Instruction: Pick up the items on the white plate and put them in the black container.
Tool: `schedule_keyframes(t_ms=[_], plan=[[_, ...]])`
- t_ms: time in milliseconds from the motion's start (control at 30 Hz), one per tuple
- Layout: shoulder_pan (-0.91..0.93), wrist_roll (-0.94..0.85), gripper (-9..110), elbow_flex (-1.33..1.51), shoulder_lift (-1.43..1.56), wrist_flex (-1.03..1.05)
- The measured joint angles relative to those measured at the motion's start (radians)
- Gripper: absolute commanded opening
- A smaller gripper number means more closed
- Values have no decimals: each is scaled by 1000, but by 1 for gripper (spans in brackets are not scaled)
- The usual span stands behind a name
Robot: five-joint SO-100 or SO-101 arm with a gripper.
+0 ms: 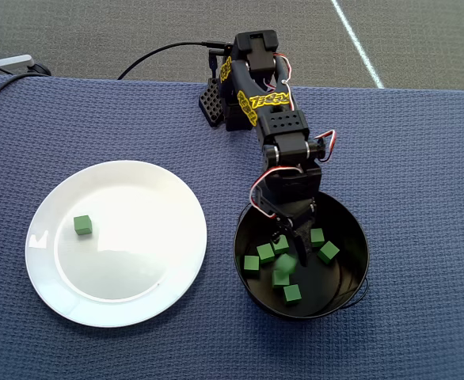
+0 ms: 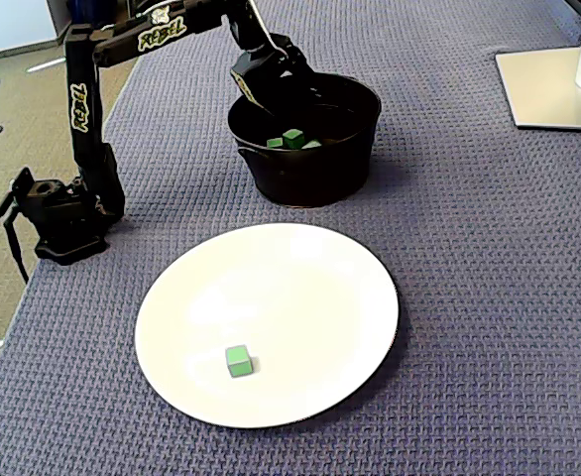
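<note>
A single green cube sits alone on the white plate in the foreground of the fixed view, near the plate's front edge; in the overhead view the same cube lies toward the plate's left side, well apart from everything else. Behind the plate, the black container stands on the blue woven table cover, just beside the plate but not touching it. The robot arm reaches from its base at the table's far edge over the container's rim, its gripper hanging inside the opening with jaws parted and nothing between them. A blurred green cube shows just below the fingertips, over the container's floor. Seven more cubes lie scattered on the shiny dark bottom. A grey monitor stand occupies the far right corner of the table.
</note>
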Motion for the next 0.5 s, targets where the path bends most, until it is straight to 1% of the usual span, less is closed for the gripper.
schedule_keyframes(t_ms=[67,133,233,400,500], plan=[[54,17,25,-26,40,17],[156,64,23,-104,83,54],[400,121,20,-206,120,64],[861,192,21,-164,46,31],[1017,235,24,-114,-20,8]])
